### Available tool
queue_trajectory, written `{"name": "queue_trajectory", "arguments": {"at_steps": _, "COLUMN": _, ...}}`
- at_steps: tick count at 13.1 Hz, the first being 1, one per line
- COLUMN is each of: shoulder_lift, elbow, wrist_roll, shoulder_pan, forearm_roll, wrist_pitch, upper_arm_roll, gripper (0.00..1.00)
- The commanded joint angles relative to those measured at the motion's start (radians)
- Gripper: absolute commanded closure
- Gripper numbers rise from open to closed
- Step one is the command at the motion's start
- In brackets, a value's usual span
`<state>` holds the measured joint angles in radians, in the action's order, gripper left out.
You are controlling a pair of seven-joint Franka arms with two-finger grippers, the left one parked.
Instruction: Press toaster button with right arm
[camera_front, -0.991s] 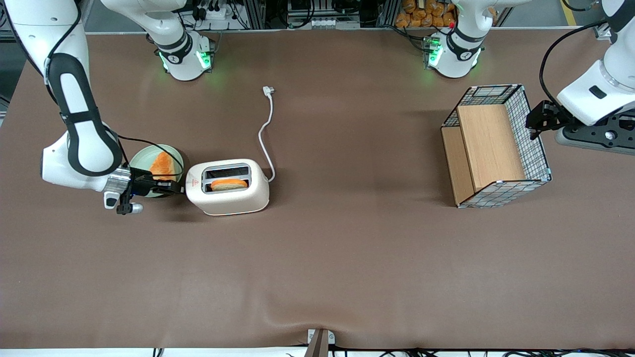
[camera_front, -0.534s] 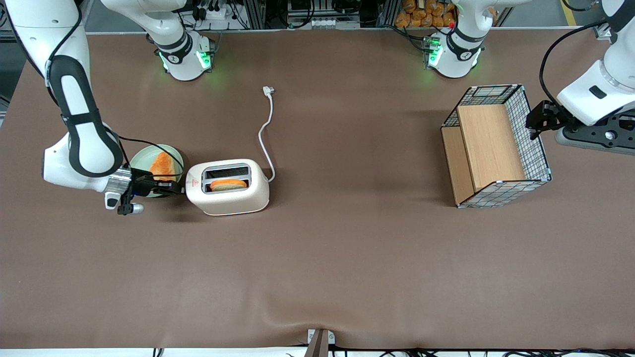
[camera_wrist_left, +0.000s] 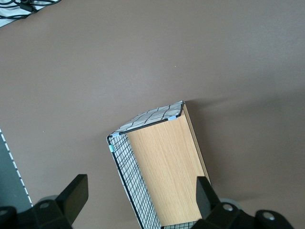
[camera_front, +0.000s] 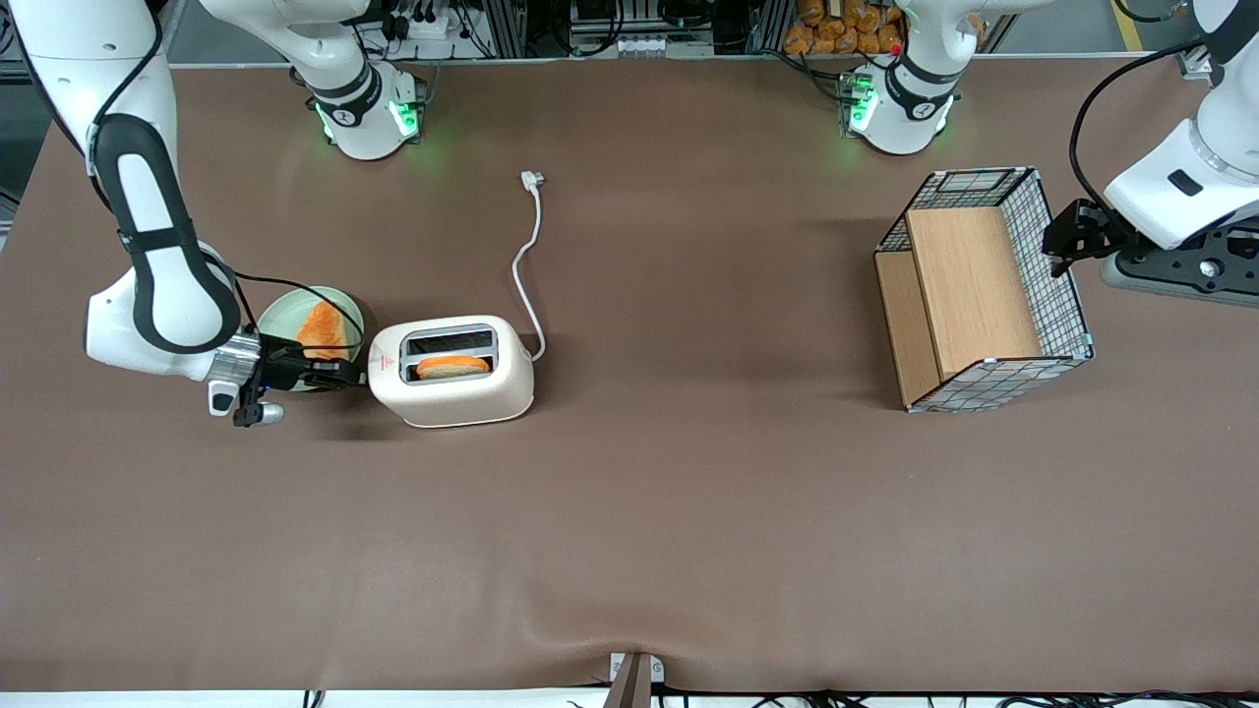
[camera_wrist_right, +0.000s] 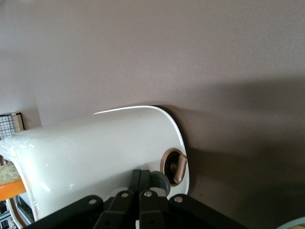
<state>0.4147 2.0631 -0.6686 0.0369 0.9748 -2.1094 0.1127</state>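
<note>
The cream-white toaster point(camera_front: 462, 388) stands on the brown table with a slice of toast point(camera_front: 452, 366) in the slot nearer the front camera. My right gripper point(camera_front: 356, 375) slants down at the toaster's narrow end, by the red triangle mark point(camera_front: 386, 365). In the right wrist view the gripper point(camera_wrist_right: 141, 174) is shut, its two fingers pressed together with nothing between them, and their tips rest against the toaster's point(camera_wrist_right: 95, 157) end wall. The toaster button point(camera_wrist_right: 162, 181), a small grey nub, sits right beside the fingertips, touching them. A copper dial point(camera_wrist_right: 174, 165) is next to it.
A pale green plate point(camera_front: 278, 313) with an orange slice of bread point(camera_front: 320, 329) lies close to the gripper, farther from the front camera. The toaster's white cord point(camera_front: 528, 258) trails toward the arm bases. A wire basket with wooden boards point(camera_front: 984, 285) stands toward the parked arm's end.
Almost nothing: the right arm's forearm has shifted very slightly, while the gripper stays shut at the toaster's narrow end. The toaster has not moved.
</note>
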Motion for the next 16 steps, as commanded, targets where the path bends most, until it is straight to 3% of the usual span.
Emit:
{"name": "queue_trajectory", "arguments": {"at_steps": 1, "shoulder_lift": 0.072, "elbow": -0.009, "wrist_roll": -0.065, "shoulder_pan": -0.003, "forearm_roll": 0.033, "wrist_pitch": -0.060, "upper_arm_roll": -0.015, "gripper": 1.00}}
{"name": "queue_trajectory", "arguments": {"at_steps": 11, "shoulder_lift": 0.056, "elbow": -0.069, "wrist_roll": 0.043, "shoulder_pan": -0.049, "forearm_roll": 0.032, "wrist_pitch": 0.106, "upper_arm_roll": -0.007, "gripper": 1.00}}
{"name": "queue_trajectory", "arguments": {"at_steps": 16, "shoulder_lift": 0.003, "elbow": -0.112, "wrist_roll": 0.139, "shoulder_pan": -0.074, "forearm_roll": -0.023, "wrist_pitch": 0.223, "upper_arm_roll": 0.002, "gripper": 1.00}}
